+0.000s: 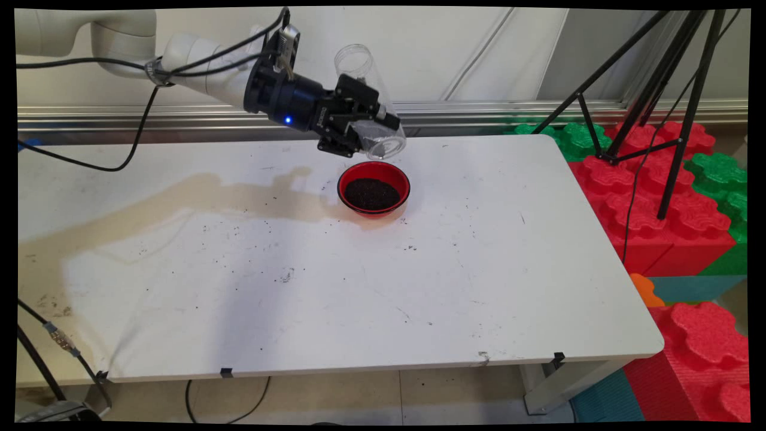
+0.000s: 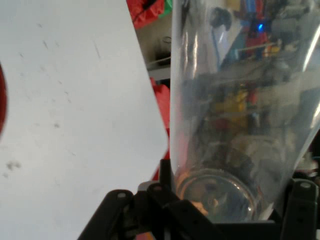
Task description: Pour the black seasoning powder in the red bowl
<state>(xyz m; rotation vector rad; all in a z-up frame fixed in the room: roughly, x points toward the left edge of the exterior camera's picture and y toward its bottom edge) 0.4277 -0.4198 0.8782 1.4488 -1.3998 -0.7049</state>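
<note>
While tilted above bowl, fingers-gripped clear jar.

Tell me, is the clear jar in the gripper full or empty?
Empty: the jar is see-through from mouth to base, with nothing inside.

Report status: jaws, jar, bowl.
Gripper shut on clear plastic jar, tilted, empty. Red bowl of dark grains just below it. Loose grains scattered on white table.

Red bowl of black grains, clear jar, white table — black-speckled.
</note>
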